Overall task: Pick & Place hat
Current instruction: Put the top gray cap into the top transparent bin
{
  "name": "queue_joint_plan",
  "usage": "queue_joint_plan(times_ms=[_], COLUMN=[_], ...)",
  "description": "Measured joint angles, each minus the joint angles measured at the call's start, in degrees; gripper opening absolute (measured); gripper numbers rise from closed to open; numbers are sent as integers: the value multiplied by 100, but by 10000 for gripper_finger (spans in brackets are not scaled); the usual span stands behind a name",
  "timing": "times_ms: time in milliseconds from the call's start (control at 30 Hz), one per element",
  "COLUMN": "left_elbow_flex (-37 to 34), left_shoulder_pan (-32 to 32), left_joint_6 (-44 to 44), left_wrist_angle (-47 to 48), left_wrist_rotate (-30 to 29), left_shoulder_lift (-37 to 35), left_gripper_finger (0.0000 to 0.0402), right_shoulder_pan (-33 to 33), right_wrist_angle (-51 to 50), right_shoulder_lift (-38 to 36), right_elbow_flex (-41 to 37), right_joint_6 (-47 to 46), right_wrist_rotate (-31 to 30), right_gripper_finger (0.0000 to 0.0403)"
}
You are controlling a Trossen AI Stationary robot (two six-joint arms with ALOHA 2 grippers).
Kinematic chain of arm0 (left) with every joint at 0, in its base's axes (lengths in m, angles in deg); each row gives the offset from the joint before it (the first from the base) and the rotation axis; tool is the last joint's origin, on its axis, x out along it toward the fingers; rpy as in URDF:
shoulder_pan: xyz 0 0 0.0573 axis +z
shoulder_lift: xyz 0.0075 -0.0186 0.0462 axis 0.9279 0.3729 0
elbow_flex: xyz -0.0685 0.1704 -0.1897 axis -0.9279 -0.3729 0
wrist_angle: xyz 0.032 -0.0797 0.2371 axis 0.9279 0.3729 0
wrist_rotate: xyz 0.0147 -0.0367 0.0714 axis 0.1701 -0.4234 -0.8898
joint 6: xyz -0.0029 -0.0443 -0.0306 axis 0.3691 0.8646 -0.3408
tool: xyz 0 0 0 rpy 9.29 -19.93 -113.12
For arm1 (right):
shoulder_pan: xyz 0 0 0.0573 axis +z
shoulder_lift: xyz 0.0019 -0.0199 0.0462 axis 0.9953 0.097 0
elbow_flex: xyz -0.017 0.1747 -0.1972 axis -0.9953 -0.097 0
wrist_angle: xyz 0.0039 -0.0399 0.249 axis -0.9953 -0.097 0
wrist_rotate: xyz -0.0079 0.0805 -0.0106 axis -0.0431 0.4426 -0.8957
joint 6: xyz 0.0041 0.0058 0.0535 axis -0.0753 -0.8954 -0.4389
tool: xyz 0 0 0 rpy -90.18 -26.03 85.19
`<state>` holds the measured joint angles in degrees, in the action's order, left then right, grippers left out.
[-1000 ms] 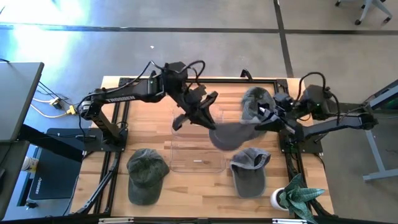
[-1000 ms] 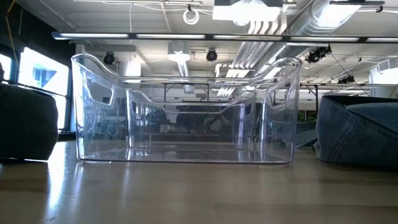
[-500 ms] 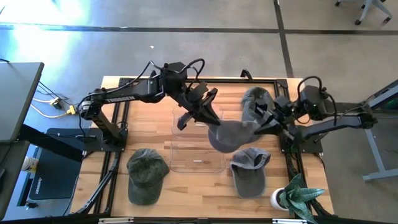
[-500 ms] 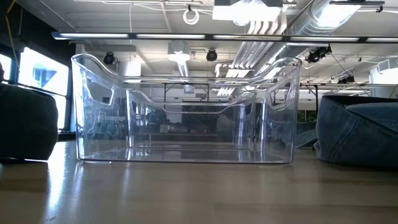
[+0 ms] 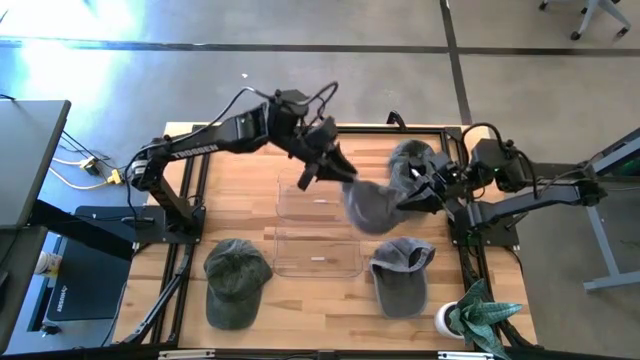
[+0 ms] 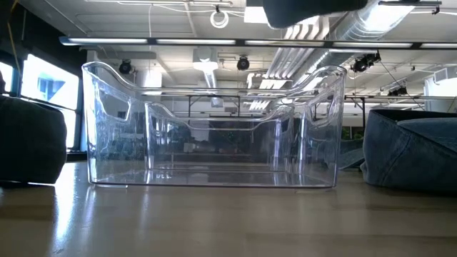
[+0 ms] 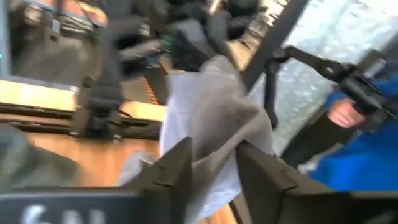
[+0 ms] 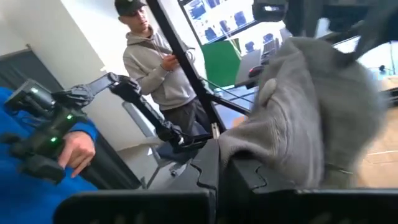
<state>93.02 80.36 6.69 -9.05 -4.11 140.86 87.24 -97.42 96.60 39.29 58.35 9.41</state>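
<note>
The light wooden tabletop (image 5: 240, 215) carries a clear plastic rectangular bin (image 5: 318, 225) at its centre, with three caps resting around it: a dark olive cap (image 5: 236, 275) near the front left corner, a grey denim cap (image 5: 402, 275) just right of the bin's front, and another grey cap (image 5: 408, 160) at the back right. A small white pot with a green plant (image 5: 470, 315) stands at the front right corner.

The task's thing, a soft grey fabric hat (image 5: 372, 205), hangs in the air above the right rear part of the bin, clear of the tabletop. It is crumpled and sagging, stretched between the two arms. In the low view only its dark underside (image 6: 314, 11) shows, above the bin's rim.

The left arm reaches from the back left across the bin; the left claw (image 5: 335, 168) is at the hat's left edge, its fingers (image 7: 171, 171) standing apart with the hat's pale cloth (image 7: 211, 118) lying between them. The right arm extends from the right side; the right claw (image 5: 415, 197) is clamped together on the hat's right edge (image 8: 298, 124).

Beyond the tabletop, the right wrist view shows a person in a grey hooded top (image 8: 158, 68) and a blue-sleeved hand (image 8: 78, 152).
</note>
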Motion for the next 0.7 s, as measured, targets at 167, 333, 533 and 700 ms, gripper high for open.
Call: queue_joint_plan(times_ms=[167, 333, 533, 700], left_elbow_flex=[2, 8, 9, -20], left_shoulder_pan=[-116, -581, -823, -814], left_joint_6=[-97, -621, -656, -88], left_wrist_angle=[-460, -566, -525, -702], left_wrist_rotate=[-329, -1192, -1864, -1917], left_shoulder_lift=[0, 95, 112, 528], left_gripper_finger=[222, 247, 248, 248], right_shoulder_pan=[0, 0, 0, 0], right_wrist_angle=[-93, -155, -182, -183], right_shoulder_lift=[0, 0, 0, 0], right_elbow_flex=[15, 15, 15, 15], right_joint_6=[-4, 2, 25, 33], right_wrist_rotate=[-249, -498, -528, -491], right_gripper_finger=[2, 1, 1, 1])
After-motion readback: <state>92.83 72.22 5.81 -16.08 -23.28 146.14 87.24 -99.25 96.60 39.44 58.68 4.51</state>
